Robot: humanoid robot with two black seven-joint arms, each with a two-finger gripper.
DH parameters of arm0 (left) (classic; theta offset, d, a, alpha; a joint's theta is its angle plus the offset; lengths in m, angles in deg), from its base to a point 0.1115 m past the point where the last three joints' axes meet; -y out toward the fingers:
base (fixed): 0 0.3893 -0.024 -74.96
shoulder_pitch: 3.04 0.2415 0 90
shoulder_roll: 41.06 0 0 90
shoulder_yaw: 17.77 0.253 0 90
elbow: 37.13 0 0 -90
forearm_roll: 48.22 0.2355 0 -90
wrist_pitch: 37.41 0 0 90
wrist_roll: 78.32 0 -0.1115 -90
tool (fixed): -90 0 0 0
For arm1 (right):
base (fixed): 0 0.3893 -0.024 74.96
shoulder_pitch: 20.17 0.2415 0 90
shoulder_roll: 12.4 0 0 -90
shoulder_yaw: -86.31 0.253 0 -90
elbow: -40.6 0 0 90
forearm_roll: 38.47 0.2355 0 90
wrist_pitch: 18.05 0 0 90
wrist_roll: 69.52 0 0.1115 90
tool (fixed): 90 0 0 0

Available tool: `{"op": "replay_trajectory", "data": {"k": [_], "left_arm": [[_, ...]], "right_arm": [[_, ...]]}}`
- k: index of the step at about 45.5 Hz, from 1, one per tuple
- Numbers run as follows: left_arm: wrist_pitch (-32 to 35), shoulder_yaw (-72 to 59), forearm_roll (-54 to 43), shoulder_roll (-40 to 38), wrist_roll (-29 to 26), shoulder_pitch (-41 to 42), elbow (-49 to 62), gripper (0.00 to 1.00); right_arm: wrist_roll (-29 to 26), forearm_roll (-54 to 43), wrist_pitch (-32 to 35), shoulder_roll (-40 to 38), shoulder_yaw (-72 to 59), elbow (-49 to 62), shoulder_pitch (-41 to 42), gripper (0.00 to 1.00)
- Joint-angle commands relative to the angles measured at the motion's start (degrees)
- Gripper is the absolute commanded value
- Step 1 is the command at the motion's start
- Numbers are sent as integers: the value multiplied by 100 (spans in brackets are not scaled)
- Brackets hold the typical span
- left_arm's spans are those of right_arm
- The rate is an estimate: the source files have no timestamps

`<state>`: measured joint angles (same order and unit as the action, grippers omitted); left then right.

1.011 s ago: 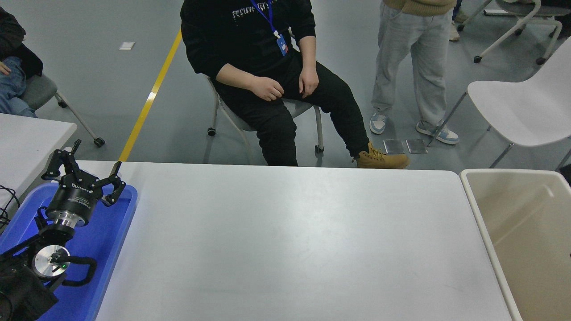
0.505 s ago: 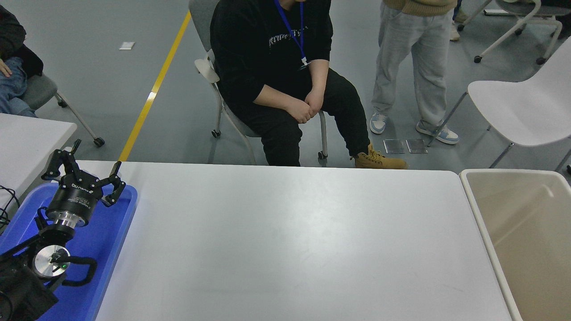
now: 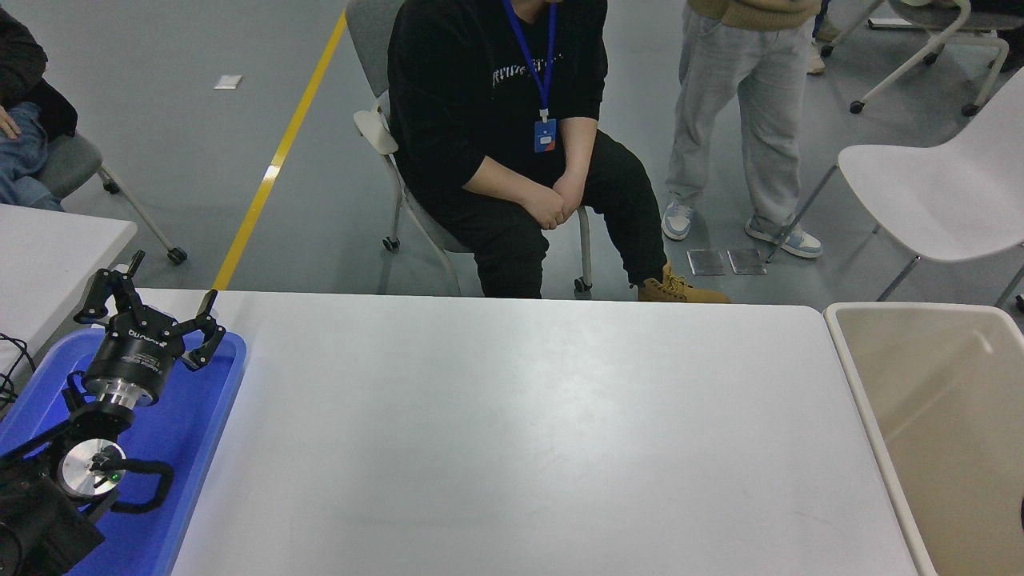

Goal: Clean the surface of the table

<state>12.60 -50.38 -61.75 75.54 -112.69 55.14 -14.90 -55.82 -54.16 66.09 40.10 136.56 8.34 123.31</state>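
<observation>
Since the earlier frames the seated person in black clothing (image 3: 512, 144) beyond the far edge has shifted, now leaning forward with hands clasped and a blue lanyard hanging down; the left robot arm is unchanged. Filling most of the view, the large matte white rectangular table surface (image 3: 528, 432) lies between the beige plastic bin (image 3: 944, 432) at its right end and the blue plastic tray (image 3: 180, 448) on its left end. Over that tray the left black gripper (image 3: 148, 302) hovers, fingers spread wide, holding nothing.
</observation>
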Motion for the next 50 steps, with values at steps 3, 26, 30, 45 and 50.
{"op": "replay_trajectory", "data": {"k": [3, 26, 30, 45, 50], "left_arm": [[0, 0, 0, 3, 0, 0, 0, 100], [0, 0, 0, -6, 0, 0, 0, 100], [0, 0, 0, -6, 0, 0, 0, 100], [0, 0, 0, 3, 0, 0, 0, 100], [0, 0, 0, 3, 0, 0, 0, 100]], "right_arm": [[36, 23, 383, 129, 591, -1299, -681, 99], [739, 5, 1412, 1131, 1145, -1317, -1964, 99], [871, -47, 1500, 1219, 1119, -1274, -2201, 99], [1046, -65, 1508, 1509, 706, -1229, -2579, 99], [1152, -65, 1465, 1570, 653, -1229, -2650, 99]]}}
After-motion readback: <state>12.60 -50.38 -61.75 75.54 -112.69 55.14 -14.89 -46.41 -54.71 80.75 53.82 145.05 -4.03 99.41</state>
